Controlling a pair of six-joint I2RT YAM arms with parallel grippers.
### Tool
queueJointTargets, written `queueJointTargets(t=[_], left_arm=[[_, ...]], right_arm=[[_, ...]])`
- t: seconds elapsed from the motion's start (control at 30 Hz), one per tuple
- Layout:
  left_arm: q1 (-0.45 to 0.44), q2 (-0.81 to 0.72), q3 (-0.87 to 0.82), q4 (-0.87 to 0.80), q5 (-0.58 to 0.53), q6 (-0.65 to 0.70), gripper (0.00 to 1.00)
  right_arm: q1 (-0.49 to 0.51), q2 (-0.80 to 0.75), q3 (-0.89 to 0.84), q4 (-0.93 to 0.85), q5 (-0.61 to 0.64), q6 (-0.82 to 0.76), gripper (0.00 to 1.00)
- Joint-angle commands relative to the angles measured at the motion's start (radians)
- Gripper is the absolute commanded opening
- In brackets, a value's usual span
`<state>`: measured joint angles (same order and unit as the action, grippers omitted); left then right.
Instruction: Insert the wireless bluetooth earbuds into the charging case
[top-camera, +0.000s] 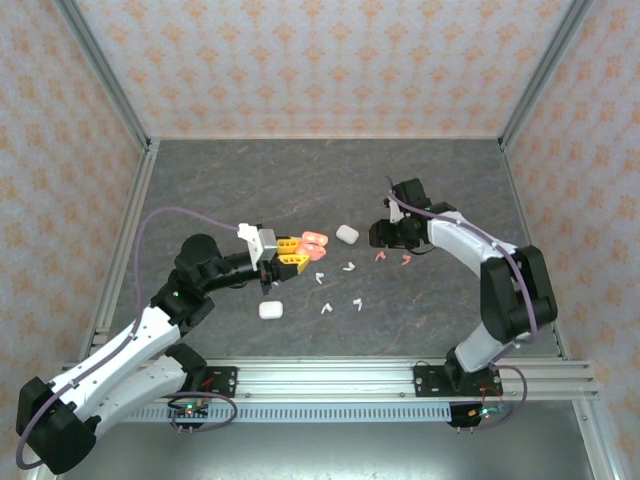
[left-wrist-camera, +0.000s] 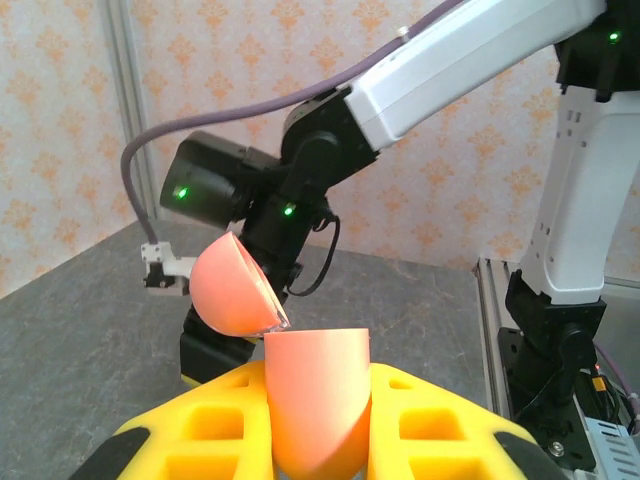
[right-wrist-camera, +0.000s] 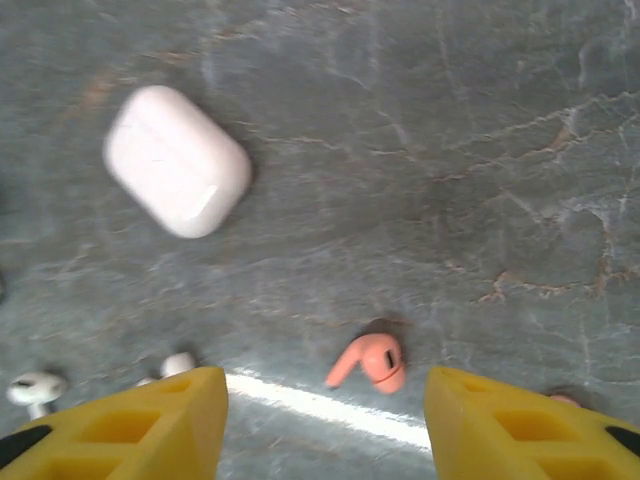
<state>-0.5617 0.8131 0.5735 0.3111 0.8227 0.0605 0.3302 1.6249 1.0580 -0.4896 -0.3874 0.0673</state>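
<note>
Here, left gripper (top-camera: 297, 252) clamps one open pink case (left-wrist-camera: 315, 395); right gripper (right-wrist-camera: 325, 405) gapes above two coral earbuds (top-camera: 380, 256).

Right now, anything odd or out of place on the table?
Nothing damaged or spilled. White earbuds and two coral earbuds lie scattered loose on the table, none in a case. The left gripper holds the coral case, lid open.

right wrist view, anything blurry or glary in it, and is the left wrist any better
Right wrist: the white case is soft-edged, the yellow fingers are blurred, and a white glare streak lies by the coral earbud. Left wrist: the coral case is fairly sharp and evenly lit.
</note>
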Motion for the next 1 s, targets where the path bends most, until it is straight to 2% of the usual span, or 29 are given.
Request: queueJointTargets(t=[0.0,0.47,0.97], left_arm=[[-0.008,-0.014,0.012,0.031,0.005,0.028,0.00],[-0.011,-0.012,0.021,0.007,-0.011,0.024,0.00],[-0.014,-0.009,0.031,-0.023,-0.020,0.027,0.00]], right_arm=[[-0.005,0.041,0.051,-0.020,0.061,0.004,0.53],[-0.005,0.160,0.057,-0.035,0.027,0.015,0.42],[-0.006,0.179,0.043,-0.067,-0.016,0.021,0.35]])
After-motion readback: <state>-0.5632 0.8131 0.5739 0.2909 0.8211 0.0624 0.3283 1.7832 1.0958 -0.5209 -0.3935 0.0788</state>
